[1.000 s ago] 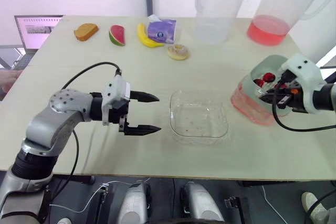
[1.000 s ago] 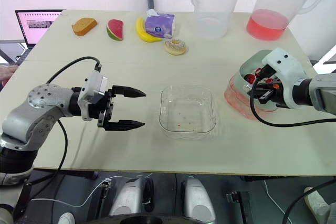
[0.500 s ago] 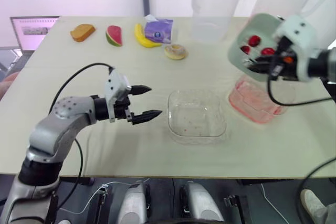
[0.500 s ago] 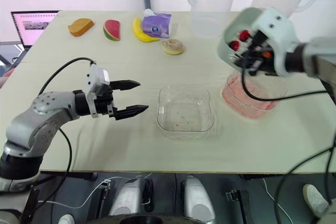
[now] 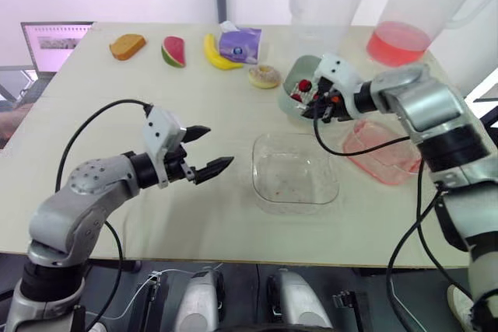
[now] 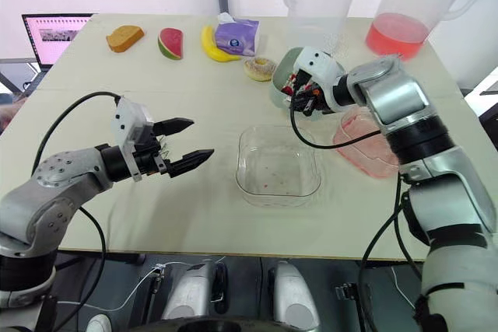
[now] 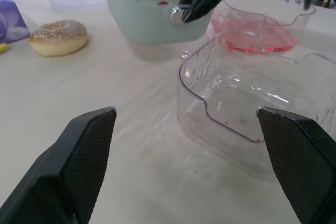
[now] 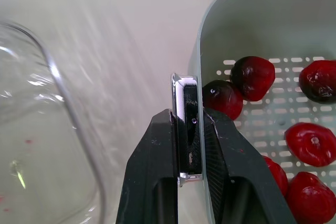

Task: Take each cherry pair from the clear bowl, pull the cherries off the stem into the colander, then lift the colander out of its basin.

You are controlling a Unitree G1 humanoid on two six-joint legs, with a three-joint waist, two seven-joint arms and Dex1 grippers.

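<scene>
The pale green colander (image 5: 299, 83) with several red cherries (image 8: 253, 76) in it is behind the clear bowl (image 5: 294, 172), out of the pink basin (image 5: 383, 150). I cannot tell whether it touches the table. My right gripper (image 5: 314, 106) is shut on a silvery tab on its near rim (image 8: 185, 124). The clear bowl holds only red specks. My left gripper (image 5: 212, 148) hovers open to the left of the bowl, with nothing between its fingers (image 7: 84, 145). The left wrist view shows the colander (image 7: 147, 17) and the basin (image 7: 262, 24) beyond the bowl.
To the left of the colander lie a doughnut (image 5: 264, 77), a banana (image 5: 218, 54), a purple tissue pack (image 5: 240, 44), a watermelon slice (image 5: 173, 51) and bread (image 5: 128, 46). Two tall pitchers stand at the back: one clear (image 5: 320, 13), one with pink liquid (image 5: 416, 13). A laptop (image 5: 54, 44) is at the far left.
My right gripper lifted the colander out of the basin, swung it left and lowered it behind the clear bowl. The left gripper shifted slightly and stayed open.
</scene>
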